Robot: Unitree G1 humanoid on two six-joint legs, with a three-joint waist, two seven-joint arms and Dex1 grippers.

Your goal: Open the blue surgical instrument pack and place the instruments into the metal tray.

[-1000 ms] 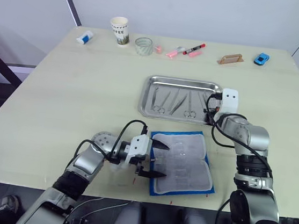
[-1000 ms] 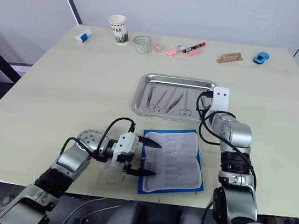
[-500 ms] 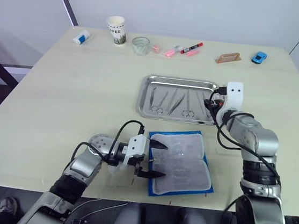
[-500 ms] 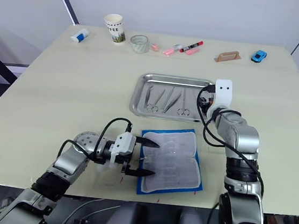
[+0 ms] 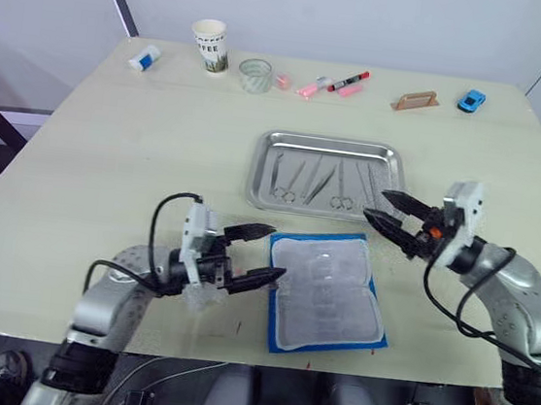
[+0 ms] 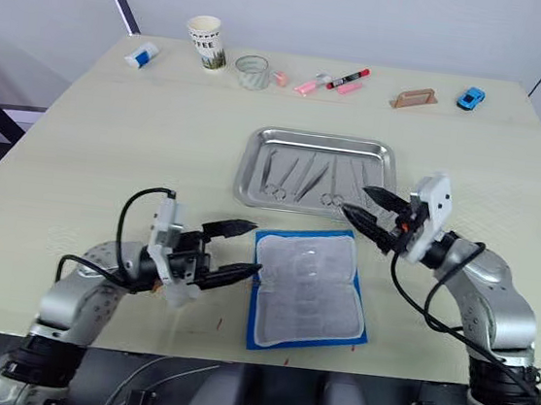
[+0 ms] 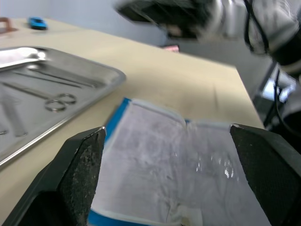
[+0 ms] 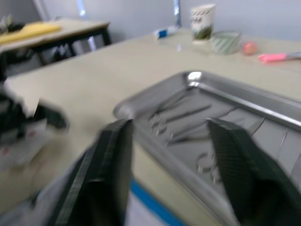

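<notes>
One table, pale wood top, bearing all items below.

One metal tray, shiny, rectangular, rounded corners, low rim, set mid-table beyond the pack. Holds the instruments: about five slim silvery tools lying side by side on the tray floor, two with ring handles at the near ends; exact count of the thinner pieces hard to tell.

One blue surgical instrument pack, lying open and flat near the table's front edge, just in front of the tray and apart from it. Whitish clear plastic insert facing up, blue border showing round the edges; no tools discernible in the insert.

Two grippers. Left gripper raised just left of the pack, jaws spread wide, fingertips close to the pack's left edge, holding nothing. Right gripper raised above the tray's near right corner, pointing left, jaws spread, holding nothing.

Along the far edge, left to right: one small blue-and-white object; one paper cup; one clear tape roll; a cluster of pink and red markers; one tan wooden block; one small blue toy car.
</notes>
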